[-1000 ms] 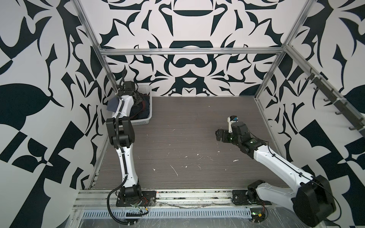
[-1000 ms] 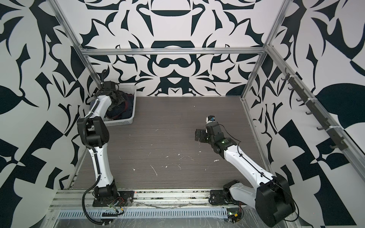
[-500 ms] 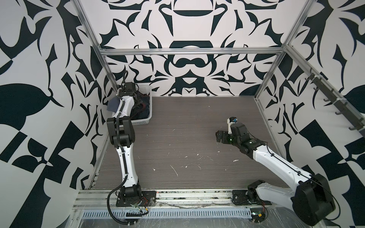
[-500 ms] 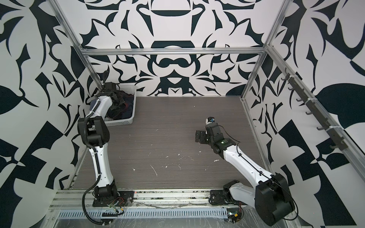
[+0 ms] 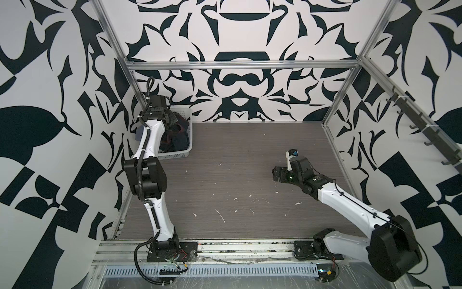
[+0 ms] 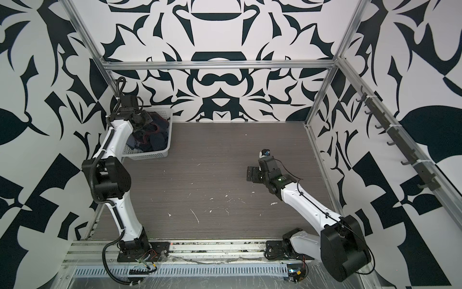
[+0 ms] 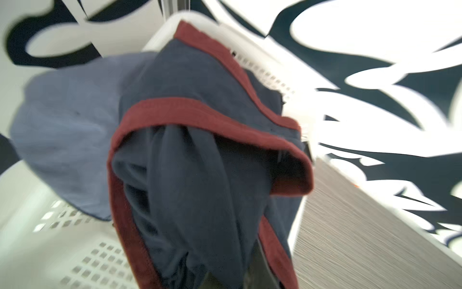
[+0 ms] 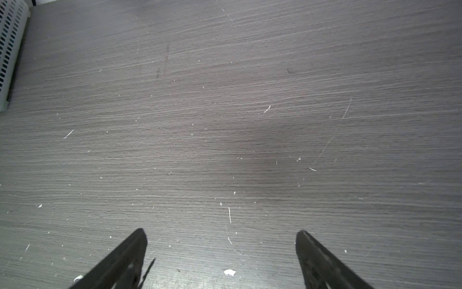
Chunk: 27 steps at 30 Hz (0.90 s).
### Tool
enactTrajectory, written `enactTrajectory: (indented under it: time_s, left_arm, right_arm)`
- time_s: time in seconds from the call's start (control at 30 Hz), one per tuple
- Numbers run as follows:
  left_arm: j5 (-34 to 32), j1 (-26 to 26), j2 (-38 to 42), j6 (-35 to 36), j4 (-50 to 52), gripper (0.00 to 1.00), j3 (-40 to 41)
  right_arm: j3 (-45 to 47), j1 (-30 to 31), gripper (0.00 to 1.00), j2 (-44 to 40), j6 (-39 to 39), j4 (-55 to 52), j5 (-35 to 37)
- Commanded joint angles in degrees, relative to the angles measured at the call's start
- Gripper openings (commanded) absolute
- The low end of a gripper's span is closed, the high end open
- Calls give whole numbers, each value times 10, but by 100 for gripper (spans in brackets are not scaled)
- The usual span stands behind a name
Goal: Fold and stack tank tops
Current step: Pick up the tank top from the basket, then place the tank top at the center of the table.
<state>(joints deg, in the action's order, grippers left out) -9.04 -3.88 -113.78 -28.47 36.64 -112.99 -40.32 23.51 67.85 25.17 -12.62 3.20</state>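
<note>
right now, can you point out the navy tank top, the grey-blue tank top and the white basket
navy tank top (image 7: 190, 175): left wrist view, on its bunched navy body
grey-blue tank top (image 7: 67, 140): left wrist view, on its smooth cloth
white basket (image 6: 150, 155): in a top view, on its perforated front wall

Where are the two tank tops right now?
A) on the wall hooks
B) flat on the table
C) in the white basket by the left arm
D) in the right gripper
C: the left wrist view shows the navy tank top and the grey-blue tank top bunched over the white basket.
</note>
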Motion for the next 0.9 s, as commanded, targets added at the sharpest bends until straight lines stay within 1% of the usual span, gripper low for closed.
enactTrajectory:
  time_s: [0.0, 0.2, 0.33, 0.5, 0.6, 0.67, 0.77, 0.8, 0.87]
  left_arm:
    - [8, 8, 53, 2, -17, 8, -2]
    - [6, 28, 120, 12, -41, 8, -10]
    - [1, 61, 159, 38, -51, 6, -32]
    - [-11, 138, 188, 98, -55, 5, -77]
    - [-35, 204, 198, 140, -56, 5, -107]
    - [-38, 248, 201, 157, -59, 5, -125]
    - [-27, 306, 199, 164, -61, 5, -152]
    - [-23, 325, 197, 165, -64, 5, -155]
    - [-19, 351, 196, 155, -73, 6, -149]
  right_arm:
    - [-14, 4, 97, -4, 2, 6, 2]
    - [-13, 4, 96, -7, 0, 5, 4]
    - [-12, 4, 97, -14, 1, 3, 7]
    - [-13, 4, 96, -30, 0, -6, 20]
    - [-14, 4, 97, -46, -2, -14, 30]
    - [-16, 4, 97, -59, -2, -23, 40]
    - [-22, 4, 96, -86, -3, -46, 72]
    - [-25, 4, 96, -98, -1, -54, 102]
    - [-29, 4, 96, -119, 2, -64, 121]
